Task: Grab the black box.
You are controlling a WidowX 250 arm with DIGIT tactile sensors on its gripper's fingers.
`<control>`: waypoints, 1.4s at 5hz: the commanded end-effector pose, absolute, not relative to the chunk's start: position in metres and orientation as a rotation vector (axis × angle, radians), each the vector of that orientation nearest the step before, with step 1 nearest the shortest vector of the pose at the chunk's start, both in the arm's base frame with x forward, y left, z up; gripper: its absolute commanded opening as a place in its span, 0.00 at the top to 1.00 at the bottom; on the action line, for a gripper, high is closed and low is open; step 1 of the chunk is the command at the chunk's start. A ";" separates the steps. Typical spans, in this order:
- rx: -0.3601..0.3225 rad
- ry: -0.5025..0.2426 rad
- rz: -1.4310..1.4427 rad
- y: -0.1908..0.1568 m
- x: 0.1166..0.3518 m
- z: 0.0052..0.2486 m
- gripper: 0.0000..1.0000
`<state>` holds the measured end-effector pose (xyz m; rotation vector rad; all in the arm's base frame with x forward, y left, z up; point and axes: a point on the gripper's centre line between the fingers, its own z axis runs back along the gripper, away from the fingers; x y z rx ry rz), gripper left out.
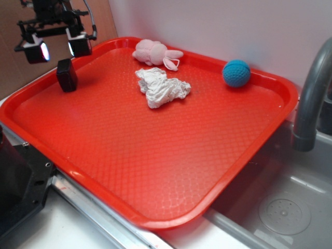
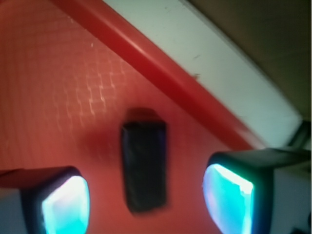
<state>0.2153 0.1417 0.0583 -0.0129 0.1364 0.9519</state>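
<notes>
The claw (image 1: 58, 50) hangs wide open, holding nothing. Directly beneath it, in line with the gap between its 2 fingers, stands the black box (image 1: 67, 75) (upright, untouched) on the red tray (image 1: 171, 155).

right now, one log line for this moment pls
phase: pre-grasp | gripper: open, above black box | box: upright on red tray, between the jaws in wrist view, untouched
</notes>
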 end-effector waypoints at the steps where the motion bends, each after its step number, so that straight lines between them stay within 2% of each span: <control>1: 0.117 -0.122 0.924 0.137 0.213 0.050 0.00; 2: 0.129 -0.166 0.913 0.133 0.211 0.054 0.00; 3: 0.118 -0.133 0.942 0.142 0.219 0.052 0.00; 4: 0.138 -0.119 0.938 0.143 0.220 0.043 0.00; 5: 0.165 -0.123 0.906 0.138 0.215 0.021 0.38; 6: 0.167 -0.129 0.880 0.132 0.213 0.022 1.00; 7: 0.168 -0.137 0.895 0.135 0.214 0.029 1.00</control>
